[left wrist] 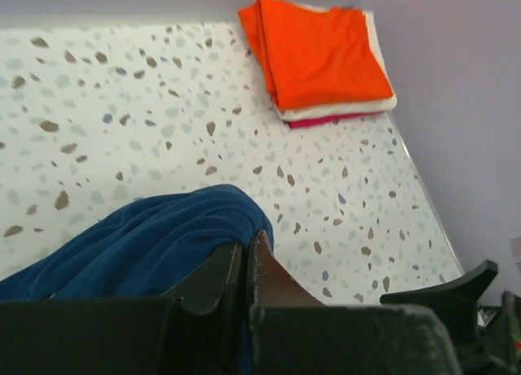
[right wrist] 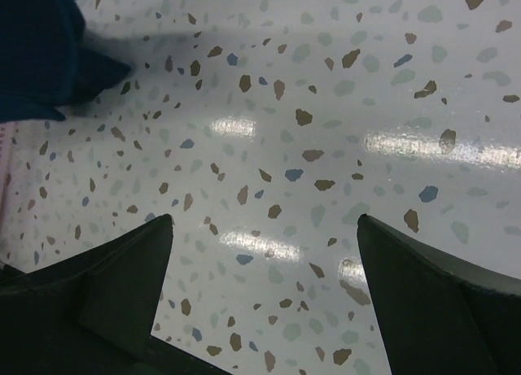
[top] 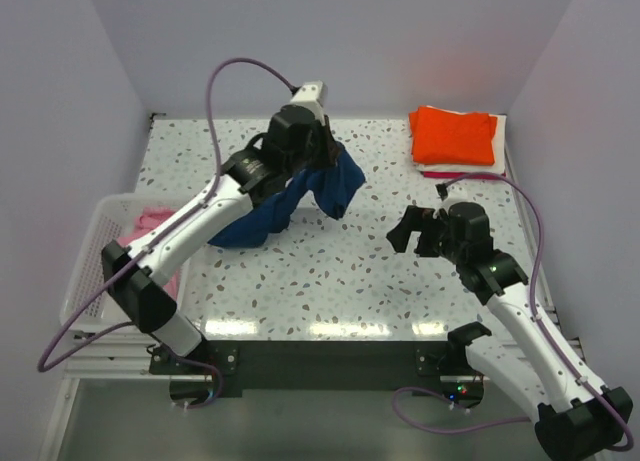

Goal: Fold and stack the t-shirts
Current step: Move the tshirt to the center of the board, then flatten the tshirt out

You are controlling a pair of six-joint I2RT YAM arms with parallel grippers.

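Observation:
My left gripper [top: 333,153] is shut on a bunched edge of the navy blue t-shirt [top: 290,201] and holds it up off the table at the back centre. The cloth hangs and trails down-left onto the tabletop. In the left wrist view the closed fingers [left wrist: 264,265] pinch the navy blue t-shirt [left wrist: 138,245]. A folded orange t-shirt [top: 453,136] tops a stack at the back right, over a white one [left wrist: 342,111] and a red one [left wrist: 326,120]. A pink t-shirt [top: 150,221] lies in the basket. My right gripper [top: 410,231] hovers open and empty over the speckled table, right of the navy cloth [right wrist: 37,50].
A white slatted basket [top: 90,271] sits on the table's left end. White walls close in the back and both sides. The speckled tabletop [top: 330,271] shows bare between the two grippers and in front of the stack.

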